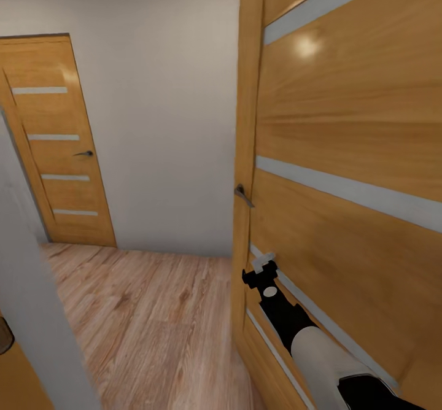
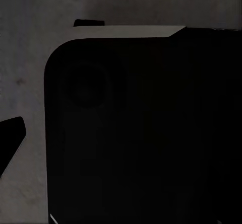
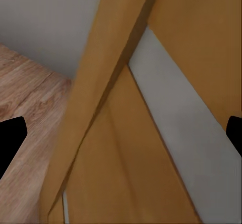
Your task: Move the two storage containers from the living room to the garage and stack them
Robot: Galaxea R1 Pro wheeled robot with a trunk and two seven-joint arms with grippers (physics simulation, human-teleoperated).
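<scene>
Head cam looks down a hallway, right beside an orange wooden door with grey stripes (image 1: 344, 152); right wrist cam sits close up on it (image 3: 166, 108).

Right arm (image 1: 319, 348) outstretched forward and up, its pincer (image 1: 263, 265) with fingers spread wide, holding nothing.

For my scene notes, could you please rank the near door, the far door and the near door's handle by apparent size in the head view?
1. Near door, inflated by closeness.
2. Far door.
3. Near door's handle.

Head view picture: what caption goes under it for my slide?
Robot's right claw reaches up against a wooden door, wood floor beside it.
</scene>
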